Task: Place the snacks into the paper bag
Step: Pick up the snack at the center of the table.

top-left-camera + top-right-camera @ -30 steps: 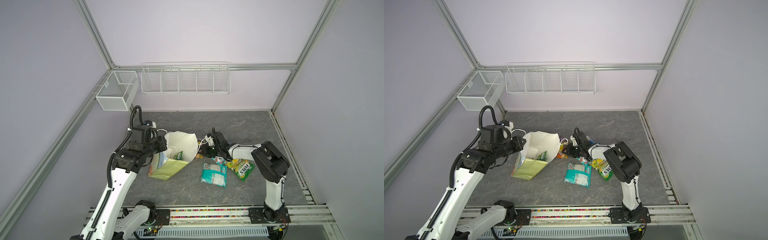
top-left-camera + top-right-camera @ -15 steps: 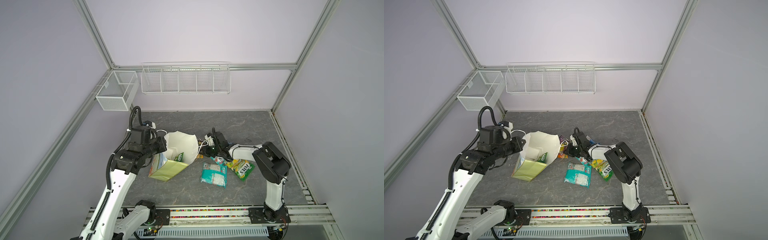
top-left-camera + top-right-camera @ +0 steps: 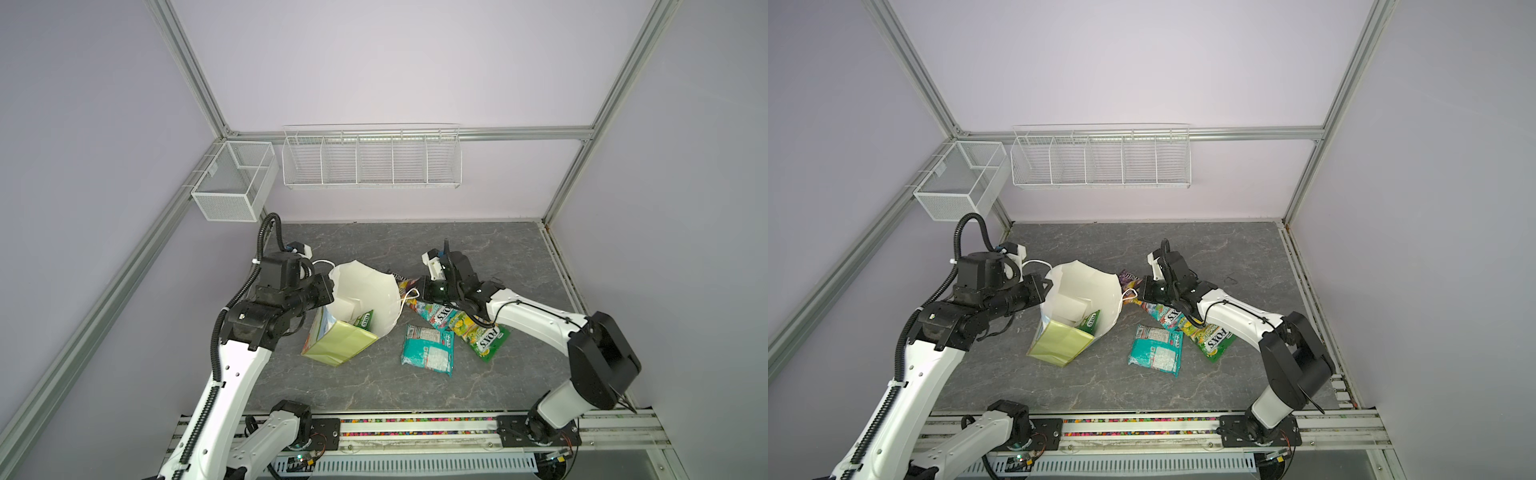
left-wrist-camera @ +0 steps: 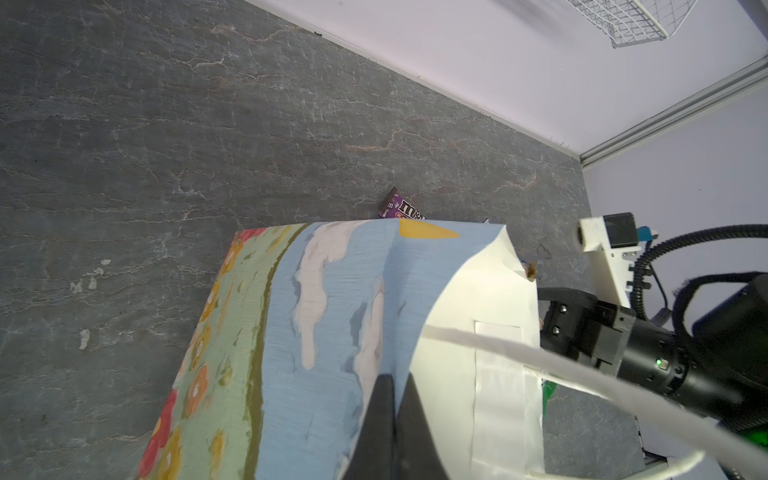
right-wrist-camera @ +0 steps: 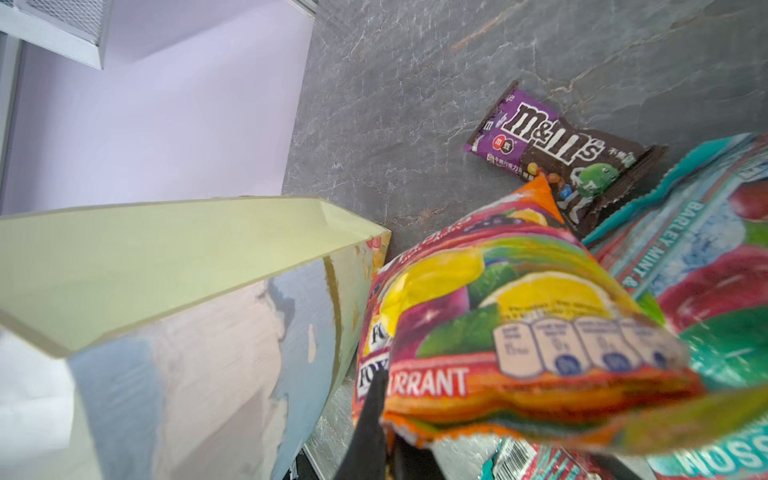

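Grey veined tabletop (image 3: pixel 374 249), lilac walls (image 3: pixel 374 62), paper bag (image 3: pixel 365 286).

Left end effector (image 4: pixel 397 379) pinched closed, right end effector (image 5: pixel 390 417) clamped tight

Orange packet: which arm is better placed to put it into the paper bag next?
Right. The right gripper is shut on the orange packet beside the paper bag; the left gripper pinches the bag's wall.

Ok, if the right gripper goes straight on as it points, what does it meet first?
Probably the paper bag, right beside the orange packet the right gripper holds; depth unclear.
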